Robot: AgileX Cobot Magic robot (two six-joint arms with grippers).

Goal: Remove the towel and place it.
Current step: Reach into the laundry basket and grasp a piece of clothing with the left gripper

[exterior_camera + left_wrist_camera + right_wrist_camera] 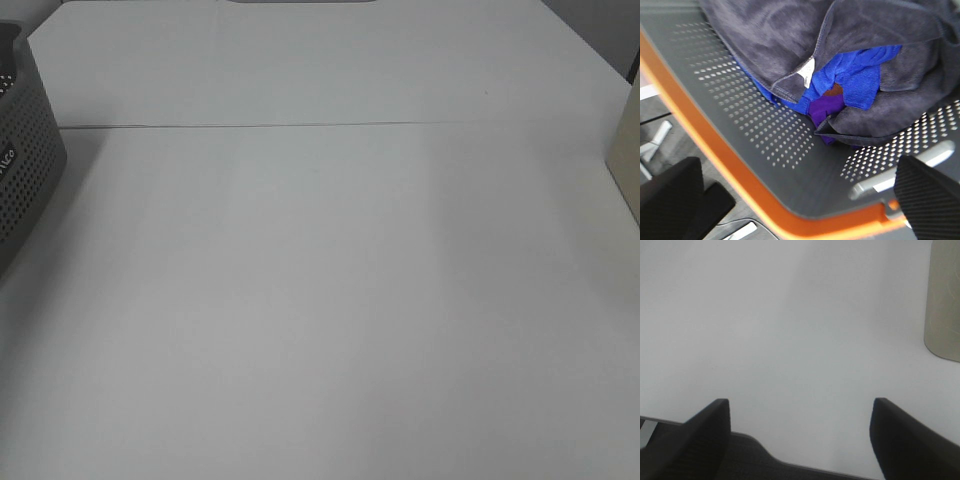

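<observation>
The dark charcoal towel [790, 35] lies crumpled inside the grey perforated basket [780, 150], its small white tag [806, 75] showing at a hemmed corner. Blue [860, 75] and purple [825, 107] cloths lie beneath it. My left gripper [800, 200] is open, its black fingers [927, 195] wide apart above the basket's orange rim [715, 150], not touching the towel. My right gripper [800, 435] is open and empty over the bare white table [790, 330]. Neither gripper shows in the exterior high view. The towel is hidden there.
In the exterior high view the grey basket [25, 160] stands at the table's left edge. A beige object [625, 160] stands at the right edge and also shows in the right wrist view [945, 300]. A seam [300, 126] crosses the white table.
</observation>
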